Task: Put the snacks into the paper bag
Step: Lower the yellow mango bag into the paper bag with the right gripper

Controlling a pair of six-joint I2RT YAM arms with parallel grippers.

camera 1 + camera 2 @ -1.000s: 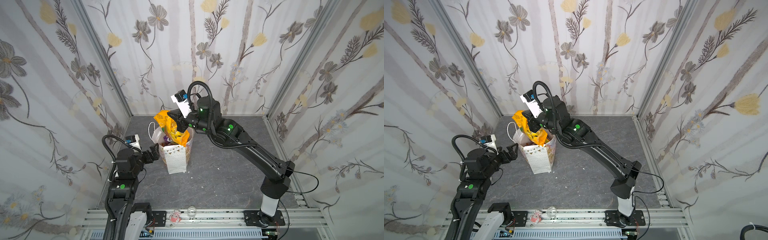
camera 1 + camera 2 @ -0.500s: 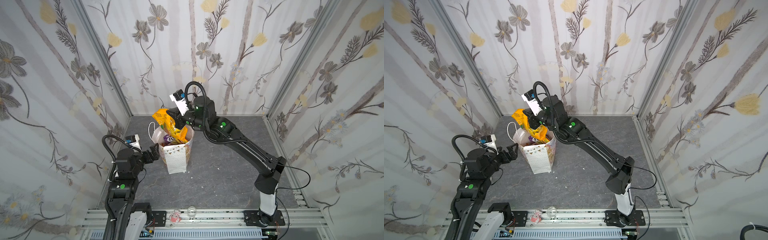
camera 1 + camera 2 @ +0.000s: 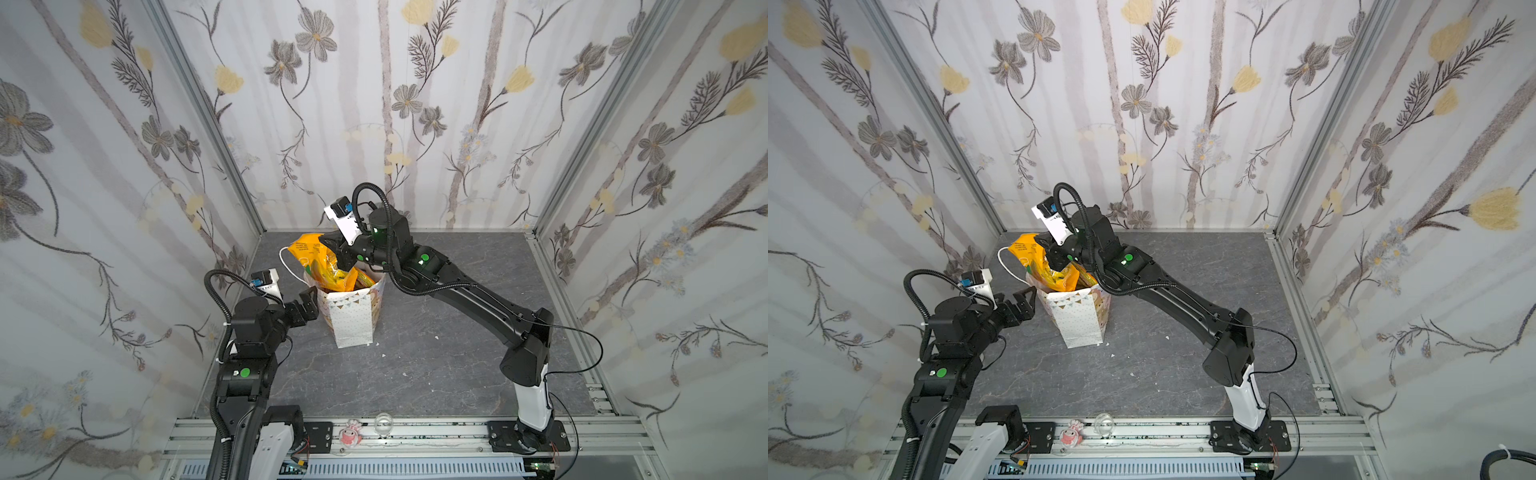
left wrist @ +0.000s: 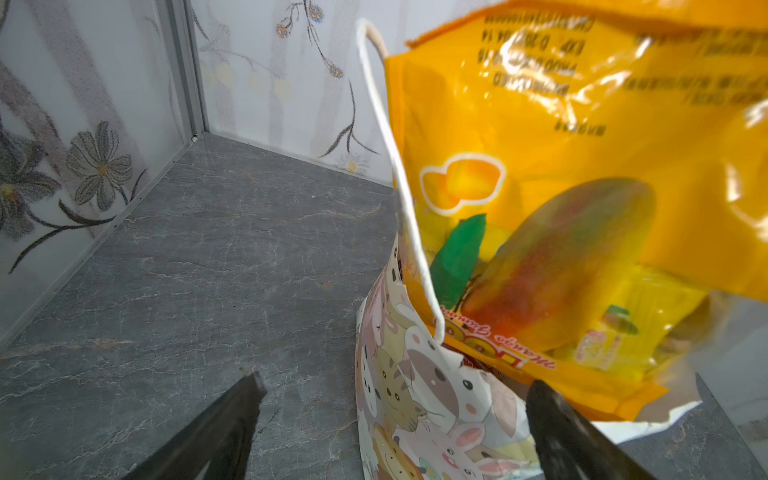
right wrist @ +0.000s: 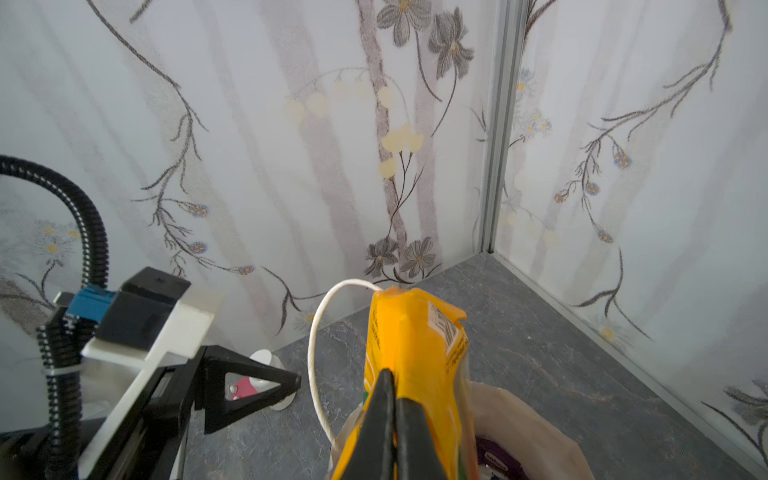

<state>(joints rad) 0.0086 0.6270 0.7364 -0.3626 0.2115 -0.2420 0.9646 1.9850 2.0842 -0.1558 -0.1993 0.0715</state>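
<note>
Grey stone-look floor (image 3: 436, 374): paper bag (image 3: 353, 322) upright nr back-left corner, few white scraps (image 3: 437, 337) nr it; white bottle (image 5: 262, 360) & pink item (image 5: 243, 390) by wall.

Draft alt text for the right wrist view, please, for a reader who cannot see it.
The right end effector, shut on a yellow-orange snack packet, holds it at the mouth of the open paper bag, where a purple packet lies. A white cord handle loops beside it, with the left arm nearby, against floral walls.

Orange packet (image 3: 309, 255), white dotted bag (image 3: 353, 320), seemingly purple wrapper (image 5: 496, 461)
</note>
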